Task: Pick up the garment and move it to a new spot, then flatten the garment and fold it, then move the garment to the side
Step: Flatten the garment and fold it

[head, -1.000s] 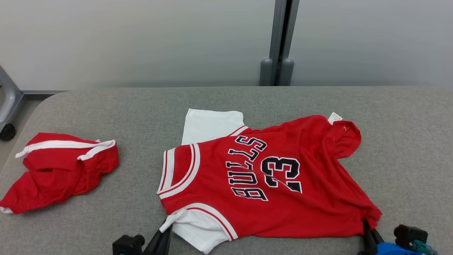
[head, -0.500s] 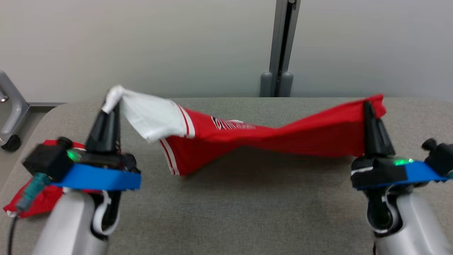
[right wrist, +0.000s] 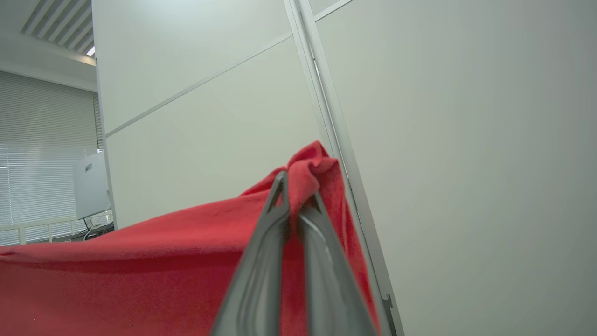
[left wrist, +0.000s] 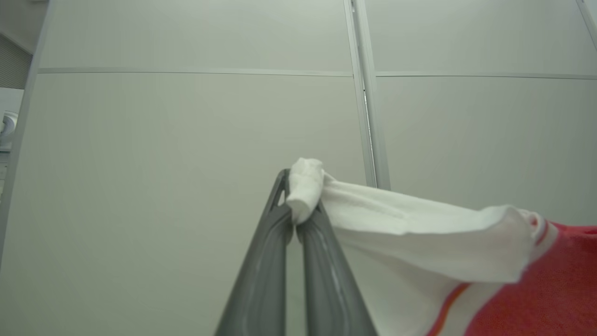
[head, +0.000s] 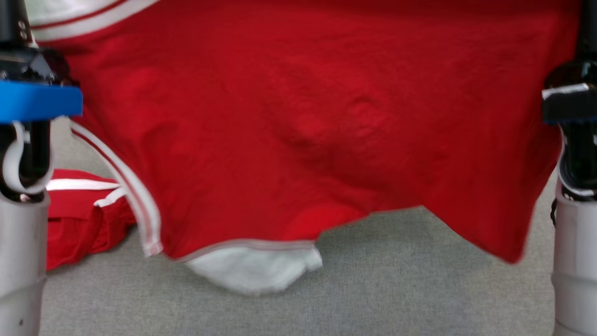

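Note:
The garment, a red jersey with white sleeves and white-striped trim, hangs spread in the air between both arms, its lower edge just above the grey table. In the left wrist view my left gripper is shut on a bunched white sleeve end of the garment. In the right wrist view my right gripper is shut on a red corner of the garment. In the head view the fingertips lie above the picture's top; the left wrist and right wrist flank the cloth.
Red shorts with white stripes lie crumpled on the table at the left, behind my left forearm. Pale wall panels with a vertical metal post stand behind the table.
Both grippers have lifted the garment from the table high into the air, and it now hangs spread in front of the head camera. The head view has also shifted.

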